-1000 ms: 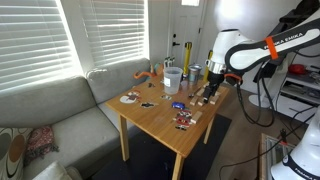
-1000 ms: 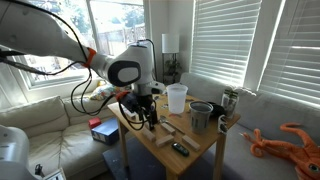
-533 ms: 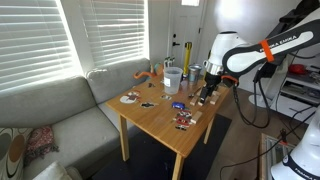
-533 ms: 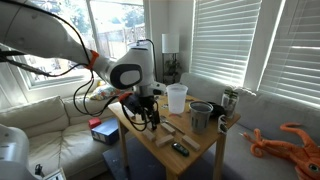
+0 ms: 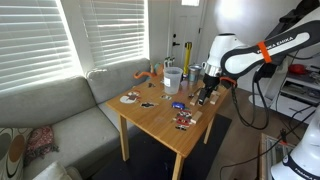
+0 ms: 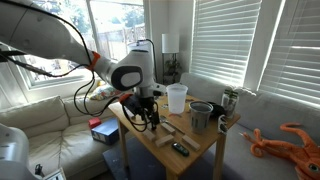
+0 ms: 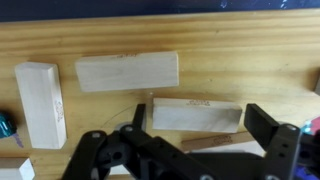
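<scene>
Currently the black two-fingered pincer hangs low over the light wooden surface. Jaws spread wide, released, grasping nothing.

Wrist view:
- A pale rectangular wooden block lies flat, long side across the picture, in the gap between the two fingers. Cannot tell if either pad touches it.
- A longer pale wooden block lies flat just above it in the picture, roughly parallel and slightly tilted. A thin strip of bare surface shows between the two.
- A third pale wooden block lies off to the side, long side running up the picture, apart from both others.
- A small teal object sits at the picture edge, just beside that third block. Too cropped to identify.

Exterior views:
- The pincer points straight down, close to the surface, near one edge.
- A translucent white plastic cup stands upright near the arm, apart from the pincer.
- A grey metal cup stands upright past the plastic cup, further from the pincer.
- Small dark bits are scattered on the surface, too small to name.
- A grey sofa runs along the surface's side under the window blinds.
- An orange plush toy lies on the sofa, well apart from the pincer.
</scene>
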`<state>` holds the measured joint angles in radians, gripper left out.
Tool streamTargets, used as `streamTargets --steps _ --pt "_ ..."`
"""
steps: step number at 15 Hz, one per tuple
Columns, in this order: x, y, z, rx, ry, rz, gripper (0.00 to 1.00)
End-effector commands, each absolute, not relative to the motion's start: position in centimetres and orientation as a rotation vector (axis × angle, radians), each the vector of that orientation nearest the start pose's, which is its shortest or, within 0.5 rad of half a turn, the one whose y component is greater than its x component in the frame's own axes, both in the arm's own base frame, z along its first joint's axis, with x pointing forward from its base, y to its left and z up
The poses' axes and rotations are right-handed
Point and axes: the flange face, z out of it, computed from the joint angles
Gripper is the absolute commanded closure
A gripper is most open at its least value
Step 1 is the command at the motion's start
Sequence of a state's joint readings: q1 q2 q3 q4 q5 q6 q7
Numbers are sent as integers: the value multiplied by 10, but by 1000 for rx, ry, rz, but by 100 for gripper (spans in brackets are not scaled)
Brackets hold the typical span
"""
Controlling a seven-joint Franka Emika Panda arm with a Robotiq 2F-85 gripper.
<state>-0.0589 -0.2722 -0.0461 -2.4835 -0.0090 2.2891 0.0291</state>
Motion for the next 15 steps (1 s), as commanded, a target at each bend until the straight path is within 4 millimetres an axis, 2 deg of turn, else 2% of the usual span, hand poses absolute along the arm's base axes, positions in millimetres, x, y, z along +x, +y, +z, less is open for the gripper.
streamTargets --steps 1,3,6,12,15 --pt "451 -47 393 -3122 182 -124 28" --pt "453 -46 394 -3115 175 -125 40" --pt "458 -36 396 -3106 144 -134 40" --pt "481 7 407 -3089 52 -158 40" --pt "494 22 407 -3084 31 -153 40"
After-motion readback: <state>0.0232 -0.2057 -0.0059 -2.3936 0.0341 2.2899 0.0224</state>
